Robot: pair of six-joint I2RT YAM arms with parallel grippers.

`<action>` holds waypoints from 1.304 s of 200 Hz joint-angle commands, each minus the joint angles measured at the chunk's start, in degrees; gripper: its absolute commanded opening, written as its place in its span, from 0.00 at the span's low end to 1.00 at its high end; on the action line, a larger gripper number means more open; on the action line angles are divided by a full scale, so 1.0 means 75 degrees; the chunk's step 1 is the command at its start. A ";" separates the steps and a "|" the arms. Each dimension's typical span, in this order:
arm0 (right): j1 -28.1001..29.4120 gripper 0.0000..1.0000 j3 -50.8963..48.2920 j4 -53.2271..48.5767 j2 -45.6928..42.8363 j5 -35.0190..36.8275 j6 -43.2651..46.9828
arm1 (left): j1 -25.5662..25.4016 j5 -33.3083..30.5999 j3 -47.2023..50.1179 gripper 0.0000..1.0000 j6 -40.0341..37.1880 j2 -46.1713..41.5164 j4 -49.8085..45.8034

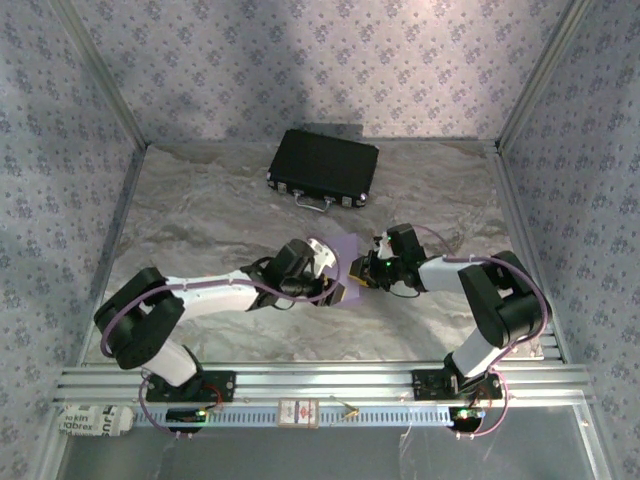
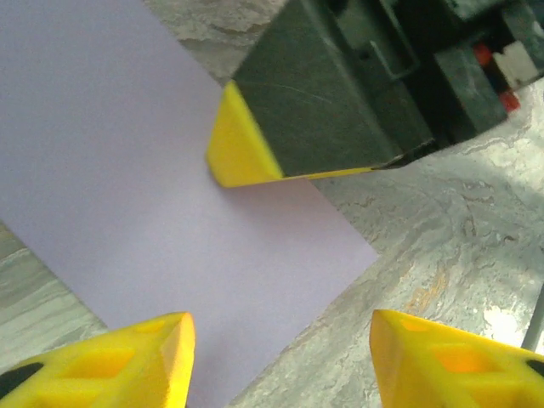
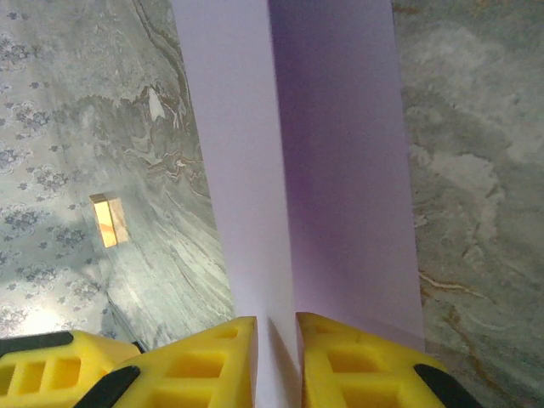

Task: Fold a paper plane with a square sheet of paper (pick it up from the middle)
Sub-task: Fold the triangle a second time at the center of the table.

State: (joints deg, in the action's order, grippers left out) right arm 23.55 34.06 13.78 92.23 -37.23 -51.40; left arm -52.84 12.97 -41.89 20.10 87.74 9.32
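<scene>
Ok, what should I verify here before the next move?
1. Right tool part open around the square sheet of paper: ok.
2. Left tool open, with its fingers either side of the sheet's edge: ok.
3. Sheet bent lengthwise into two panels: ok.
4. Crease pressed sharp, edges matched: cannot tell.
5. Black case well apart from the sheet: ok.
</scene>
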 commanded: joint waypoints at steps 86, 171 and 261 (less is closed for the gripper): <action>-0.0129 0.20 0.0330 -0.0335 0.0100 -0.0293 0.0195 | -0.2002 -0.3602 -0.0360 0.66 -0.3262 0.0665 0.0330; -0.0135 0.20 0.0297 -0.0209 0.0125 -0.0262 0.0063 | -0.2519 -0.5496 -0.0906 0.69 -0.3984 0.1656 0.0773; -0.0139 0.20 0.0297 -0.0220 0.0114 -0.0250 0.0056 | -0.2535 -0.5561 -0.0986 0.46 -0.4026 0.1802 0.0765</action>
State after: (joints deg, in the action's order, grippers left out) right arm 22.83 35.44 12.36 92.68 -38.41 -50.98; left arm -71.42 -27.97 -47.88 -9.34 101.01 13.98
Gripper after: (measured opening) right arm 0.196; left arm 0.498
